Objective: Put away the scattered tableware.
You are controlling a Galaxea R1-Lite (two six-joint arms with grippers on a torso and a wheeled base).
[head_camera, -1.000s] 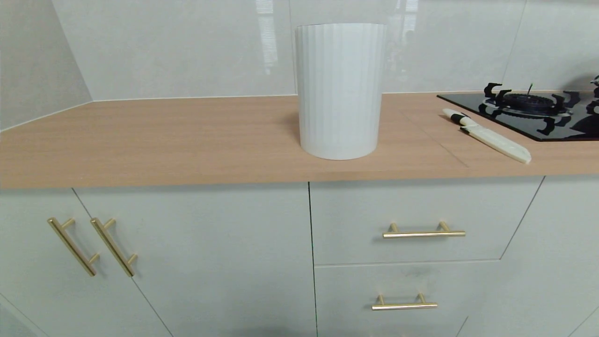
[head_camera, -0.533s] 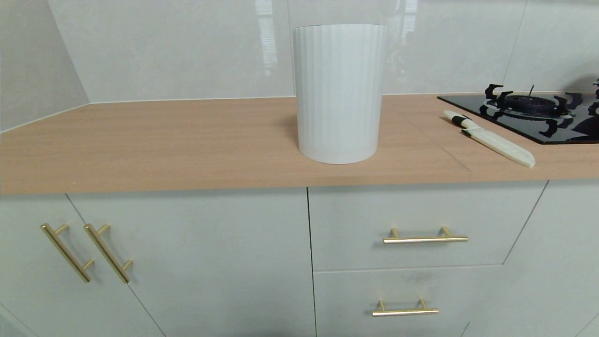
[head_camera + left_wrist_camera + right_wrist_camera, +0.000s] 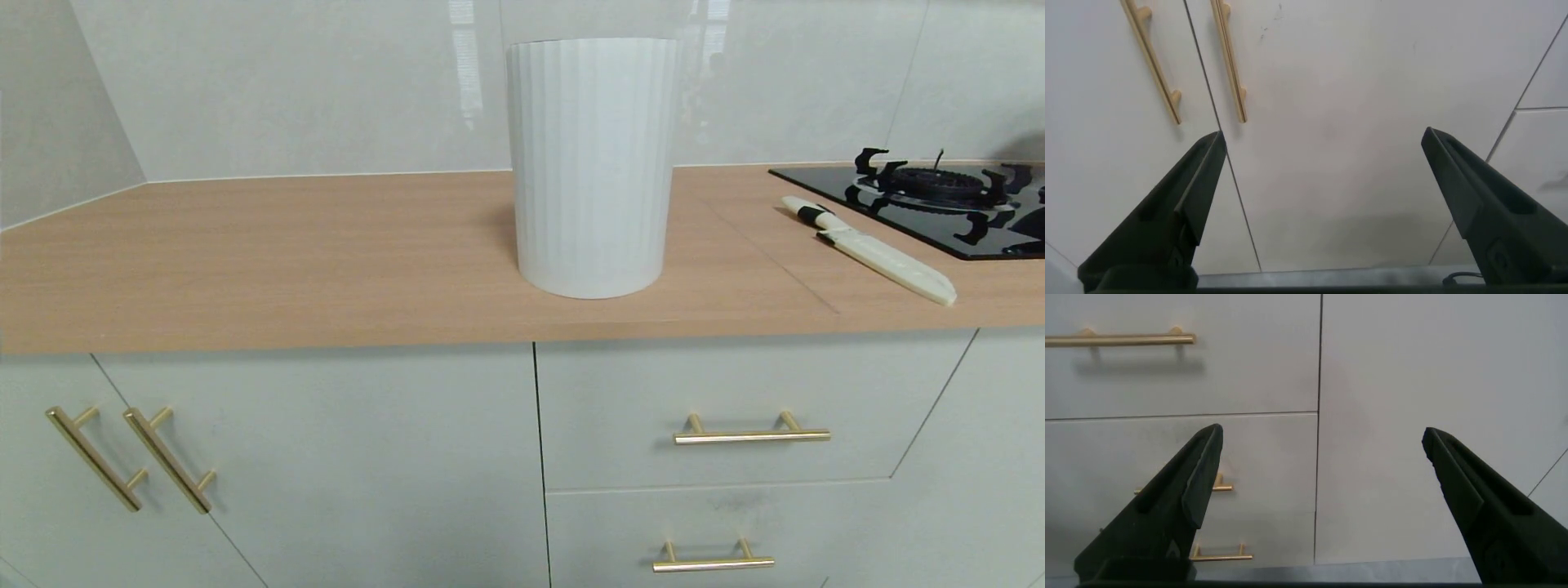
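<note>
Nearest, the left gripper (image 3: 1323,135) hangs low before pale cabinet doors (image 3: 1315,98) with brass handles, its two dark fingers spread wide and empty. The right gripper (image 3: 1322,429) gapes empty too, facing the drawer fronts (image 3: 1208,384). Above runs a wooden counter (image 3: 286,261). A tall white ribbed container (image 3: 589,163) stands upright on it, near the front edge. To its right, well apart, a cream knife (image 3: 869,249) lies flat beside the black stove (image 3: 922,200). An arm rising from below could likely catch the counter's lip, and fingers may slip on the flat, thin blade.
</note>
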